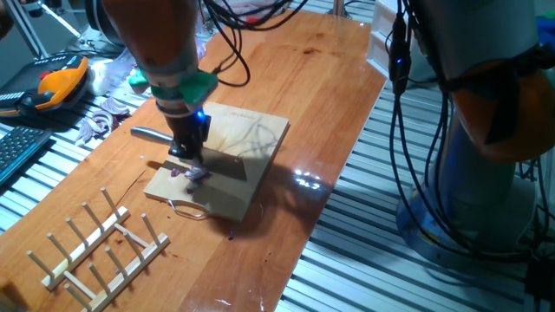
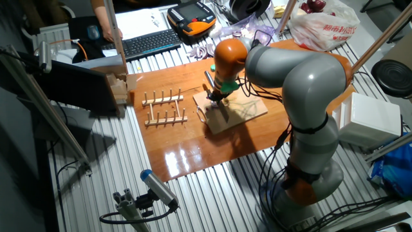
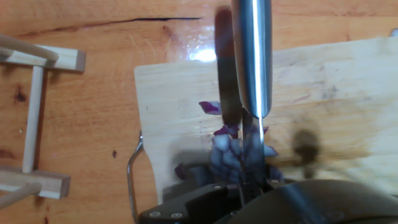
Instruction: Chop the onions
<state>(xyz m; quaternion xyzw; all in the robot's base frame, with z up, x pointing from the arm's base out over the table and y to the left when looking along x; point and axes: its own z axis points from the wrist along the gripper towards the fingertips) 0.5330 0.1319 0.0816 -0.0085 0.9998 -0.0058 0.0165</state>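
Though red print marks the plastic bag (image 2: pixel 322 26), I can't read it. My gripper (image 1: pixel 186 149) pinches a knife (image 3: pixel 249 62) over the onions (image 3: pixel 227 152), diced purple bits near the cutting board's (image 1: pixel 260 130) wire-handle end. A wooden rack (image 1: pixel 104 251) stands just beside that end; the table edge (image 1: pixel 321 217) runs close

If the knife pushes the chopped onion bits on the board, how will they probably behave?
The onion bits look tiny and separate, so they would likely scatter, not slide together. One piece already lies apart on the cutting board. Some may cling to the knife.
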